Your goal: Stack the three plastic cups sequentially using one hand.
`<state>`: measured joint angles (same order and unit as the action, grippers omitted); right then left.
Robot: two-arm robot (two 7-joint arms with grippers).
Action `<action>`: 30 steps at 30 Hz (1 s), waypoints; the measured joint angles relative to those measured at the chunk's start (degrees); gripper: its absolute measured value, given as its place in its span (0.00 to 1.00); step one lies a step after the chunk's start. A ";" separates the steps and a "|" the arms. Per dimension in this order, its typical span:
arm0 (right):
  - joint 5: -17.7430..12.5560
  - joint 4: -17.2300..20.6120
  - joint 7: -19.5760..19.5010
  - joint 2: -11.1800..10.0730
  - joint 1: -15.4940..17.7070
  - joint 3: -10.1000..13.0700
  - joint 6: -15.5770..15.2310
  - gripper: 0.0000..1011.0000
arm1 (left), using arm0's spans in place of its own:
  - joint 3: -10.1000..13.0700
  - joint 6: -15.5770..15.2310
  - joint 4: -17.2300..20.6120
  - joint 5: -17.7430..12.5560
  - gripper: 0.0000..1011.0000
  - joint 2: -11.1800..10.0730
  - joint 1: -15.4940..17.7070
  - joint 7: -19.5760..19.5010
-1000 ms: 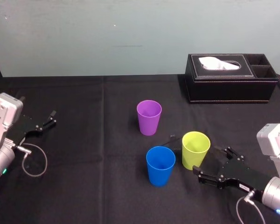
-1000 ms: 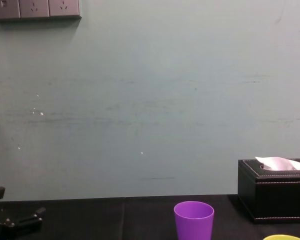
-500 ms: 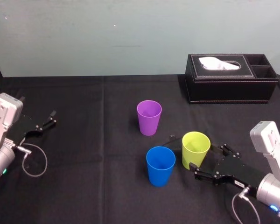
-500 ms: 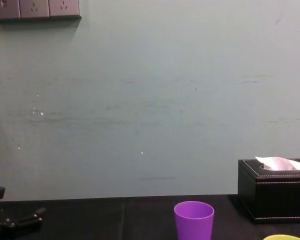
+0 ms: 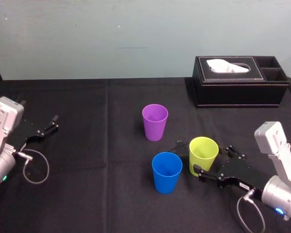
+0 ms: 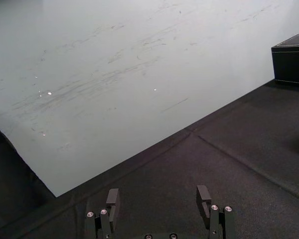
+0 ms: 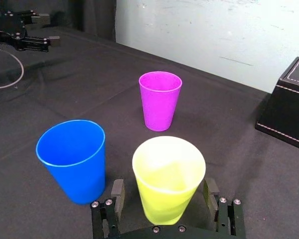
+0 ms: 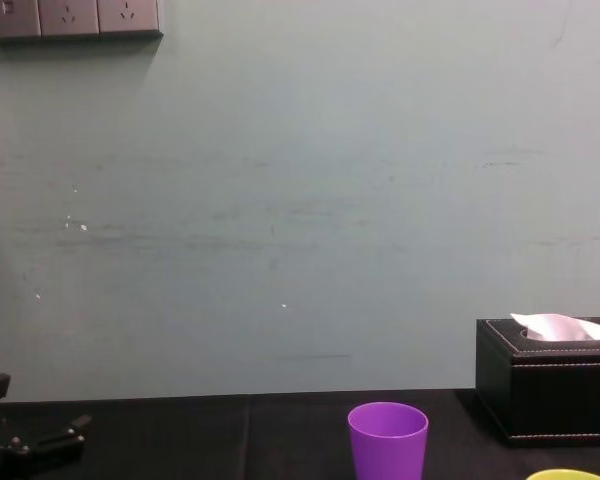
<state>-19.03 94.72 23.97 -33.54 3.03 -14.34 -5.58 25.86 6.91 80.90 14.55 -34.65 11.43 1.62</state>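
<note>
Yellow-green cup [image 7: 168, 174] is standing mouth-up, ready for nesting, with the blue cup [image 7: 72, 159] just beside it and the purple cup [image 7: 160, 99] near, beyond it. The right gripper [image 7: 163, 193] is hovering low and level, jaws wide astride this cup's lower wall, apparently for a side grasp. The left gripper [image 6: 158, 191] is sitting parked well apart, jaws wide.

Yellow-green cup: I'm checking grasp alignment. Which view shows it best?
The right wrist view: the yellow-green cup stands close, between the right gripper's open fingers. The head view gives it from above; the chest view catches just its rim.
</note>
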 joint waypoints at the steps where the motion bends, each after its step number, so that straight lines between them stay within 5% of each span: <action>1: 0.04 -0.12 0.00 0.09 -0.14 -0.05 -0.03 0.99 | 0.00 0.00 0.00 0.00 1.00 0.00 0.00 0.00; 30: 2.01 -2.96 -0.78 2.76 -3.87 -1.89 -0.71 0.99 | 0.00 0.00 0.00 0.00 1.00 0.00 0.00 0.00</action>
<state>-17.02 91.76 23.19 -30.78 -0.84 -16.23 -6.29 25.86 6.91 80.90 14.55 -34.65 11.43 1.62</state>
